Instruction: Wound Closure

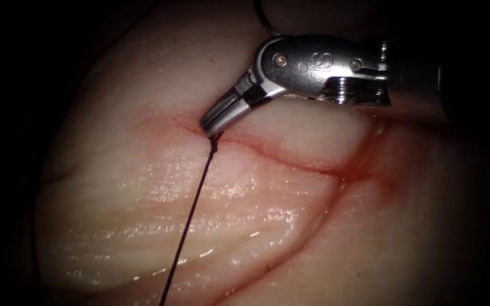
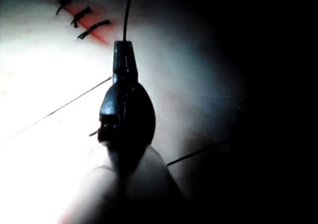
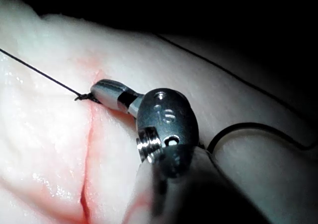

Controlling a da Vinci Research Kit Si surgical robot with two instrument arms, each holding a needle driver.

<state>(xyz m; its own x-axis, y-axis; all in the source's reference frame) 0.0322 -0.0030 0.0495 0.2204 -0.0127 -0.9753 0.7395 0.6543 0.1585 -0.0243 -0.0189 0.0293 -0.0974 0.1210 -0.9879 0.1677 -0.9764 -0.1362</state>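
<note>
My right tool (image 1: 210, 127) comes down from the right onto the cut (image 1: 290, 158), its jaws shut on the dark thread (image 1: 191, 215) right at a small knot (image 1: 214, 143). From the knot the thread runs taut down and to the left over the tissue (image 1: 114, 187). The right wrist view has the same jaws (image 3: 97, 91) pinched on the thread (image 3: 39, 72) at the knot (image 3: 81, 98) beside the cut (image 3: 88, 149). In the left wrist view my left tool (image 2: 124, 44) is a dark shape with closed jaws, and a strand of thread (image 2: 128, 10) leaves its tip.
Three finished stitches (image 2: 79, 15) cross a red stretch of the cut beyond the left tool. Another strand (image 2: 59, 110) lies across the bright tissue. A slack loop of thread (image 3: 248, 129) lies behind the right tool. Red fluid stains the cut's edges (image 1: 364, 170).
</note>
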